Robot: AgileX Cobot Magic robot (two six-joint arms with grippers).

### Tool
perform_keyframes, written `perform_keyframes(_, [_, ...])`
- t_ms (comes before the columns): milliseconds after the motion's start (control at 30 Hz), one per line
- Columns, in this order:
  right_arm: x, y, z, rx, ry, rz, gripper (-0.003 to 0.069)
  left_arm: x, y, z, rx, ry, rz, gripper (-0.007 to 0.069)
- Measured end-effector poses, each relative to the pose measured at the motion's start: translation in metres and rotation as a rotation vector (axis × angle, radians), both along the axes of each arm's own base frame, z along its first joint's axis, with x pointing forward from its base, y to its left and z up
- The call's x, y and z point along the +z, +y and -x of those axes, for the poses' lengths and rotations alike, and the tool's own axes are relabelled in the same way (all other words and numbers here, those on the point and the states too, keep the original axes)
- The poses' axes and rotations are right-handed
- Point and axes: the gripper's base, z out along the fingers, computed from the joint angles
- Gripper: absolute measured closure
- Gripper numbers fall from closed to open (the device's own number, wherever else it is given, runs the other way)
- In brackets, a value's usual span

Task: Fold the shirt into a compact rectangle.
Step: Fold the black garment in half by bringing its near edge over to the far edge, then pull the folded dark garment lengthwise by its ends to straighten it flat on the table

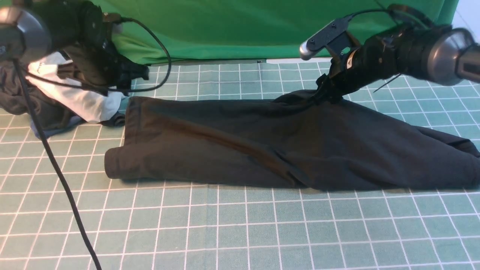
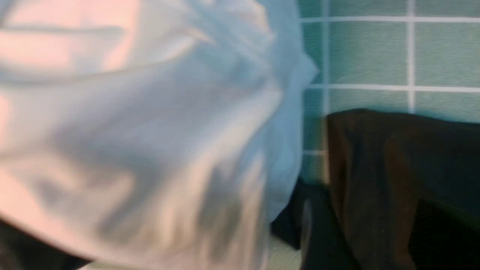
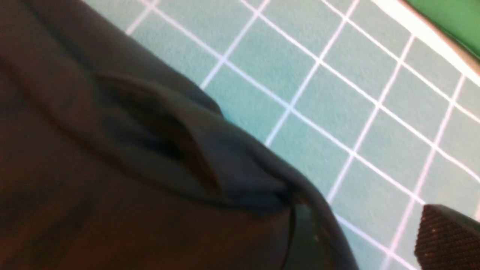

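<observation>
far left: a dark clothes bundle and a white garment lie heaped on the counter. the left gripper hangs over the white garment, near the far left corner of the black shirt; it is part open. the black shirt lies across the middle of the counter as a long band running left to right. the right gripper sits at its far edge, right of centre, fingers spread, cloth draped over one.
</observation>
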Motion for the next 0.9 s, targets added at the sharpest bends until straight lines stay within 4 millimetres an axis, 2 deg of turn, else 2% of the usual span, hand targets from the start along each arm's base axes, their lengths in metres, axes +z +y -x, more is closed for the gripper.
perform_keyframes(100, [0.022, -0.003, 0.006, -0.013, 0.01, 0.0, 0.0269, 0.016, -0.001, 0.0, -0.007, 0.026, 0.006, 0.0346])
perform_keyframes(167, [0.035, -0.005, 0.011, -0.025, 0.015, -0.004, 0.0285, 0.024, -0.007, 0.001, -0.044, 0.046, 0.066, 0.0403])
perform_keyframes(200, [0.041, -0.006, 0.014, -0.031, 0.018, -0.005, 0.0314, 0.027, -0.013, 0.002, -0.075, 0.054, 0.117, 0.0444])
perform_keyframes(267, [0.051, -0.007, 0.019, -0.045, 0.027, -0.021, 0.0439, 0.03, -0.031, 0.005, -0.161, 0.066, 0.242, 0.0551])
perform_keyframes(333, [0.052, -0.006, 0.02, -0.056, 0.043, -0.06, 0.0564, 0.03, -0.046, 0.006, -0.221, 0.073, 0.306, 0.0592])
perform_keyframes(400, [0.052, -0.003, 0.021, -0.058, 0.06, -0.099, 0.0609, 0.026, -0.061, 0.008, -0.261, 0.085, 0.349, 0.061])
perform_keyframes(467, [0.048, 0.001, 0.021, -0.051, 0.083, -0.136, 0.063, 0.018, -0.077, 0.011, -0.302, 0.115, 0.362, 0.0617])
perform_keyframes(533, [0.035, 0.008, 0.02, -0.029, 0.129, -0.192, 0.0641, 0.001, -0.093, 0.015, -0.345, 0.191, 0.336, 0.0622])
perform_keyframes(600, [0.029, 0.011, 0.018, -0.023, 0.145, -0.212, 0.0643, -0.006, -0.097, 0.017, -0.351, 0.222, 0.326, 0.0622])
perform_keyframes(767, [-0.011, 0.021, 0.008, -0.006, 0.234, -0.251, 0.0646, -0.035, -0.103, 0.02, -0.335, 0.354, 0.302, 0.0622])
perform_keyframes(800, [-0.011, 0.021, 0.008, -0.006, 0.233, -0.252, 0.0646, -0.036, -0.103, 0.021, -0.334, 0.356, 0.302, 0.0622])
perform_keyframes(833, [-0.021, 0.023, 0.003, -0.01, 0.24, -0.253, 0.0646, -0.042, -0.102, 0.022, -0.325, 0.37, 0.299, 0.0622])
perform_keyframes(900, [-0.027, 0.024, -0.001, -0.014, 0.236, -0.254, 0.0646, -0.05, -0.101, 0.025, -0.314, 0.381, 0.291, 0.0622])
